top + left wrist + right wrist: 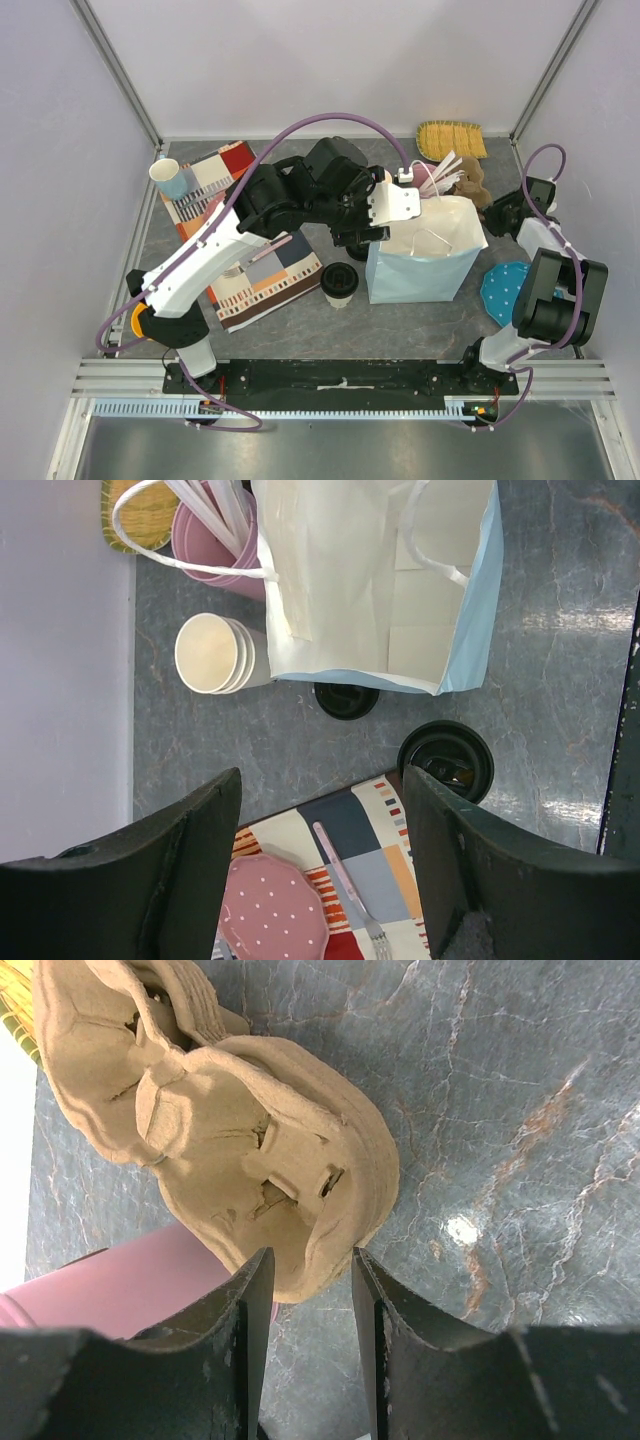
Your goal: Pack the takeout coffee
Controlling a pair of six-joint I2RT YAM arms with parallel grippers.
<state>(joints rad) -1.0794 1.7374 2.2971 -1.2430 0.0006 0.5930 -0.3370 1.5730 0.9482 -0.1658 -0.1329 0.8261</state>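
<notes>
A small white takeout coffee [339, 284] with a round black lid stands upright on the grey marbled table [400, 320], just left of the light-blue paper bag [422, 272] and touching the near corner of a patchwork-print mat [262, 277]. The bag stands open-mouthed at the table's middle, its white handles up. The left gripper [320, 865] hangs above the bag's left edge with its 2 dark fingers [190, 850] spread wide and nothing between them; from its wrist camera the coffee lid [446, 759] shows just beyond the right finger. In that same view, a stack of lidless white cups [215, 653] stands upright beside the bag, a pink cup of white straws [210, 542] sits behind it, and a pink dotted plate [274, 918] and a fork [348, 895] rest on the mat. At the far right, the right gripper [308, 1305] sits with its jaws narrowly parted around the rim of a brown pulp cup carrier [230, 1130], though contact cannot be confirmed. A blue-banded cup [172, 178] stands at the mat's far-left corner.
</notes>
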